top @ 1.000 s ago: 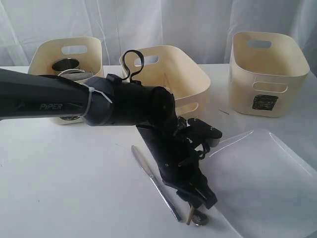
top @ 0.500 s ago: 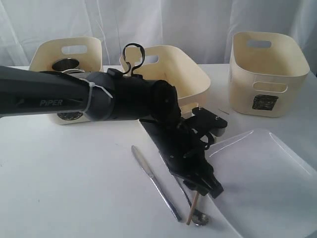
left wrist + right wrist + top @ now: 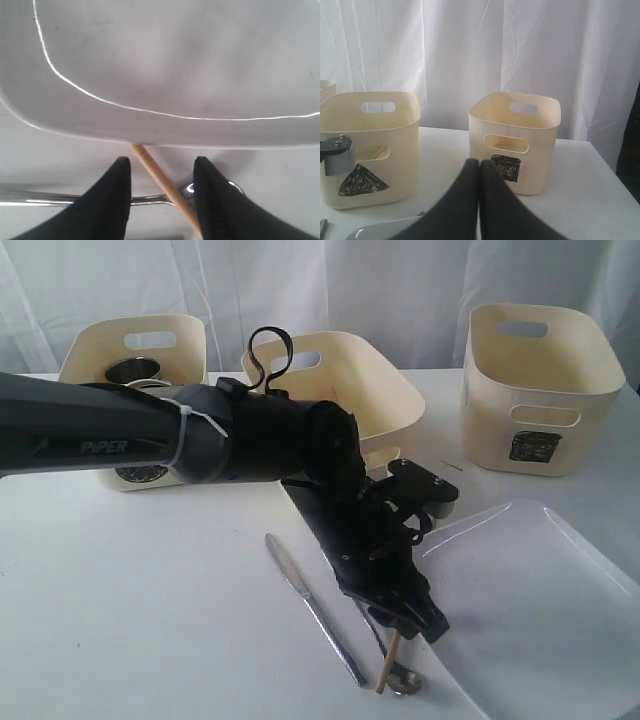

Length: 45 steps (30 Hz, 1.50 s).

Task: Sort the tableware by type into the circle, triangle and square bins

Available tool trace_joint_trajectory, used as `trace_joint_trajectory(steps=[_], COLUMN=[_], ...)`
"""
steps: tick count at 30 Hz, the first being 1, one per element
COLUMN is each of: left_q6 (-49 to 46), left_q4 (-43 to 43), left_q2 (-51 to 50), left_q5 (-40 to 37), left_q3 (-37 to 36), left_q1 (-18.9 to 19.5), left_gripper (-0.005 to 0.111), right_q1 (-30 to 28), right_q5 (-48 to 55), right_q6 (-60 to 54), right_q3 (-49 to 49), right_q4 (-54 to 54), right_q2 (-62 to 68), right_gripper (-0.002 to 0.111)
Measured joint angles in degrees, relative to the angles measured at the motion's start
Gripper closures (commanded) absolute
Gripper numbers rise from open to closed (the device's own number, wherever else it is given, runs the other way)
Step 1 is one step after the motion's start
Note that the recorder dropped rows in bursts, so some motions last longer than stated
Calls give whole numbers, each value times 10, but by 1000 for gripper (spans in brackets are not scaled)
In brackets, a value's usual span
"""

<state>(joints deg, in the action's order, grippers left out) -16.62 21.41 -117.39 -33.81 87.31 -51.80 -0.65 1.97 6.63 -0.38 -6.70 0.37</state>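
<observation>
My left gripper (image 3: 418, 625) reaches across to the near edge of the large white square plate (image 3: 530, 610), low over the table. In the left wrist view the left gripper (image 3: 161, 160) is open, its fingers straddling a wooden chopstick (image 3: 159, 178) that runs under the plate's rim (image 3: 100, 132). This chopstick (image 3: 385, 668) crosses a steel cutlery piece (image 3: 150, 200). A steel knife (image 3: 312, 608) lies just left of them. The right gripper (image 3: 480, 167) is shut and empty, facing the triangle bin (image 3: 370, 145) and the square bin (image 3: 517, 140).
Three cream bins stand at the back: the circle bin (image 3: 90, 355) holding a steel cup (image 3: 133, 370), the triangle bin (image 3: 385, 390) and the square bin (image 3: 540, 380). My left arm (image 3: 110, 445) spans the left half of the table. White curtain behind.
The left gripper has shifted a little toward the plate and slightly up, uncovering more of the chopstick. Its jaws stay open. Nothing was taken hold of.
</observation>
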Motion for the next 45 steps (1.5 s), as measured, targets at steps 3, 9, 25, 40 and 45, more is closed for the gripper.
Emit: trace_joint_trajectory(steps=[3, 9, 25, 40, 45], left_q6=[0, 0, 0, -10, -11], left_q4=[0, 0, 0, 0, 0], left_q2=[-1, -10, -10, -10, -10], left_q5=[0, 6, -31, -5, 2], left_q3=[0, 0, 0, 0, 0], left_q1=[0, 0, 0, 0, 0], left_gripper=[61, 61, 61, 61, 61], right_q1=[0, 0, 0, 0, 0], right_q5=[0, 0, 0, 0, 0], right_q6=[13, 19, 21, 22, 22], right_q3=[0, 0, 0, 0, 0], right_q4=[0, 0, 0, 0, 0], right_q2=[0, 0, 0, 0, 0], right_gripper=[108, 108, 108, 108, 108])
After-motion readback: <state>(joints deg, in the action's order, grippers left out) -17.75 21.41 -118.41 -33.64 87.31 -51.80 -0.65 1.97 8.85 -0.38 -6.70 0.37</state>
